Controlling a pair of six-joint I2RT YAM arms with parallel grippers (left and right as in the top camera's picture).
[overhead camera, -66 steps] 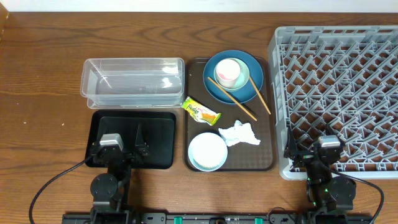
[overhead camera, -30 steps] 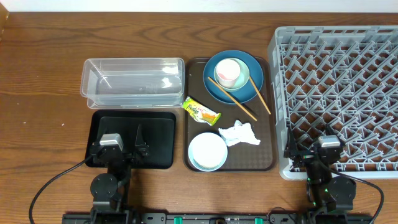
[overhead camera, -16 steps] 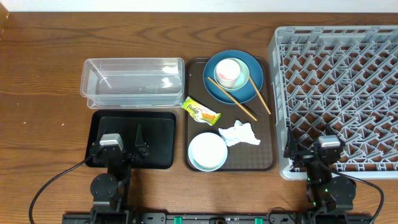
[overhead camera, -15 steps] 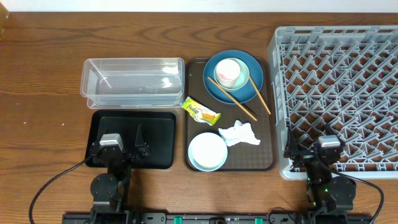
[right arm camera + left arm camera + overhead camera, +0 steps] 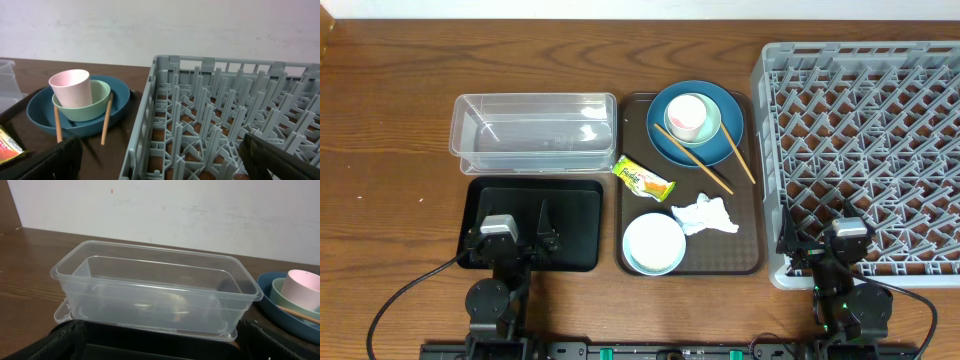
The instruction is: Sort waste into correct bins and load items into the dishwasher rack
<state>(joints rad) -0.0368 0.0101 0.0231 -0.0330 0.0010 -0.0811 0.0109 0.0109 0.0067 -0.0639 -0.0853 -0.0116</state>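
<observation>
Two claws, left gripper (image 5: 508, 232) and right gripper (image 5: 823, 240), both wide open and empty; snack wrapper (image 5: 643, 178), long axis diagonal, lies forward-right of the nearer left one.

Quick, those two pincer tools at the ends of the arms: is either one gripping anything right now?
Left tool: open, holding nothing.
Right tool: open, holding nothing.

Both arms are black. The left arm (image 5: 490, 295) and the right arm (image 5: 845, 305) each carry a small silver-grey block (image 5: 498, 225) on top. A thin black cable (image 5: 405, 290) curves out from each base. A small green light (image 5: 840, 296) glows on the right one. The fingers (image 5: 65, 340) are matte black.
</observation>
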